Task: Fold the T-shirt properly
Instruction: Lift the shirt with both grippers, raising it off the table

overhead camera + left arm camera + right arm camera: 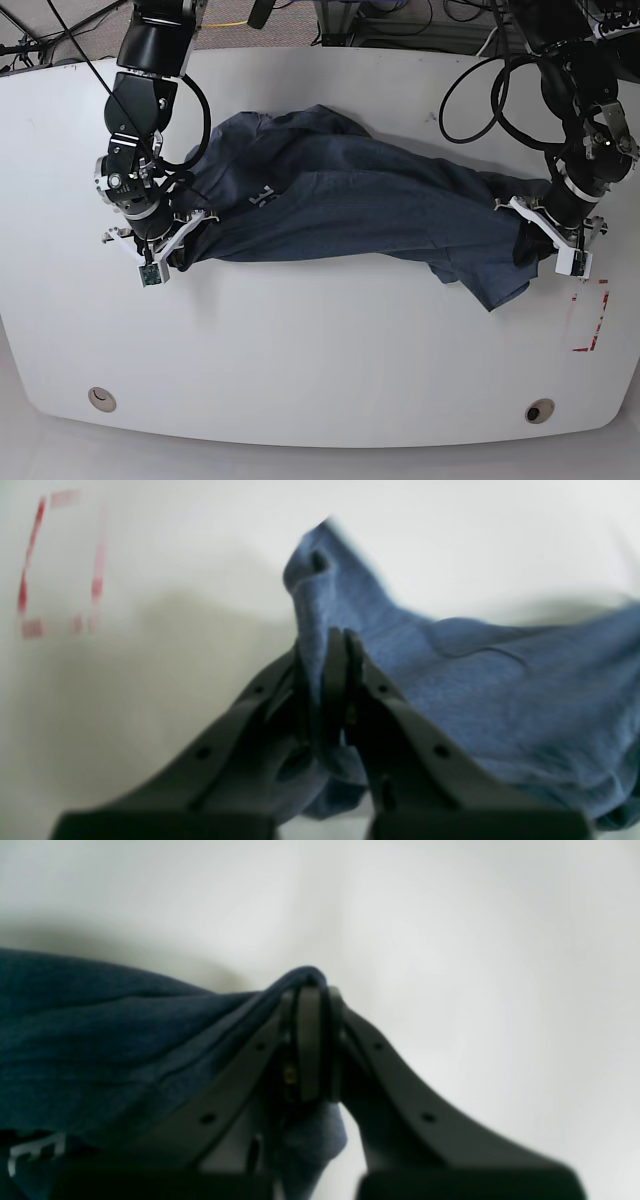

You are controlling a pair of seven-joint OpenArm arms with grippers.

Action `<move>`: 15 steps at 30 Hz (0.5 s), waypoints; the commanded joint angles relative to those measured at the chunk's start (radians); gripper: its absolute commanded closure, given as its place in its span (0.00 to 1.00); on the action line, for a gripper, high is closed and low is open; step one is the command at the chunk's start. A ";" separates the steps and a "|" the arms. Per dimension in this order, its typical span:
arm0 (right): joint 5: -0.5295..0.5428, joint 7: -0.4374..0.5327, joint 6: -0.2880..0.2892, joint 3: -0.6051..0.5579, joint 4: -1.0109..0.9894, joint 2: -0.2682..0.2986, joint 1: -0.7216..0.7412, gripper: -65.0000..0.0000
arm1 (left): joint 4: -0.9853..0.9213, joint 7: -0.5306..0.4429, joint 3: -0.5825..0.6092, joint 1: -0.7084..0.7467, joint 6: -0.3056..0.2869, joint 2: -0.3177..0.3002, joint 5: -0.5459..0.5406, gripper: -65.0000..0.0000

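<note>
White tabletop fills the left wrist view, and the left gripper has a fold of T-shirt pinched! Right wrist view: right gripper nips cloth too; base view, the shirt stretches between both arms, over the table.

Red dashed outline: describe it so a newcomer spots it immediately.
On the white table, look toward the base view's right edge, below the left arm's claw. The broken red rectangle there is the only red marking, unlike the dark blue T-shirt.
</note>
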 commanded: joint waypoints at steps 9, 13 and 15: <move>0.006 0.003 -0.005 0.000 -0.021 0.086 0.196 1.00 | 0.020 0.082 -0.005 -0.218 0.001 -0.035 0.000 1.00; 0.008 -0.040 -0.005 0.000 -0.014 0.101 0.263 1.00 | 0.021 0.082 0.021 -0.265 0.001 -0.043 0.001 1.00; 0.004 -0.058 -0.003 0.000 -0.015 0.112 0.323 1.00 | 0.021 0.082 0.023 -0.305 0.001 -0.060 0.001 1.00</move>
